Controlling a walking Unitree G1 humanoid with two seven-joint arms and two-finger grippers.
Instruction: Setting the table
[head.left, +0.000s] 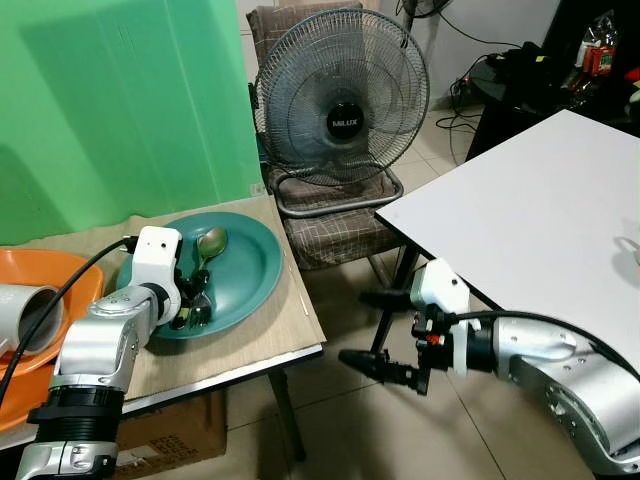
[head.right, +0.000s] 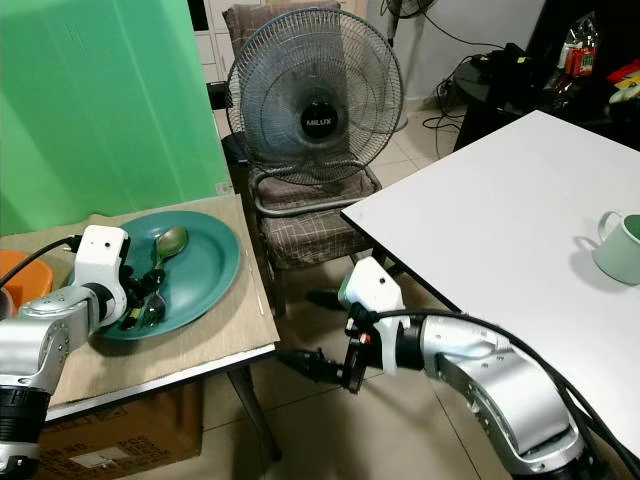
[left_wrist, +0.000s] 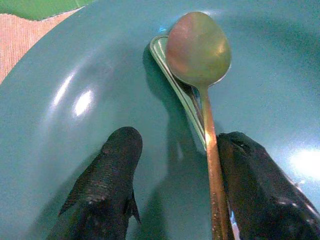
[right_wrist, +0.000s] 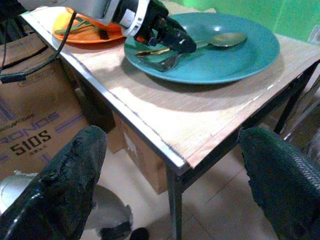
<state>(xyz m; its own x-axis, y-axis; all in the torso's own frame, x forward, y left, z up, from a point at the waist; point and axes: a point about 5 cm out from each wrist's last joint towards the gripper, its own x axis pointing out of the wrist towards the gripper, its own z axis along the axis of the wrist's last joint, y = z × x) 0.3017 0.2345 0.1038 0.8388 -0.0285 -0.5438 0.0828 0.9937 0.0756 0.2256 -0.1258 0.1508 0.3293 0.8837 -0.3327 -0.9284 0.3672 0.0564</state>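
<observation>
Teal plate (head.left: 250, 265) is sitting on the wooden worktop (head.left: 240, 340), carrying the spoon (left_wrist: 200, 75) and the fork (left_wrist: 175, 85) stacked under it. The left gripper (left_wrist: 172, 190) is reaching into the plate, fingers spread either side of the spoon's handle, probably lining up a pinch. The right gripper (head.left: 375, 328) is hanging open off the worktop's right edge, over the floor.

The teal plate (head.left: 240, 265) is viewed from above and behind by both head eyes, facing forward and down, with the fan (head.right: 318, 95) seen beyond it. The plate (left_wrist: 60, 90) is met at very close range by the left wrist view. From a little above the tabletop (right_wrist: 165, 120) edge, the plate (right_wrist: 235, 60) is looked back at by the right wrist view.
</observation>
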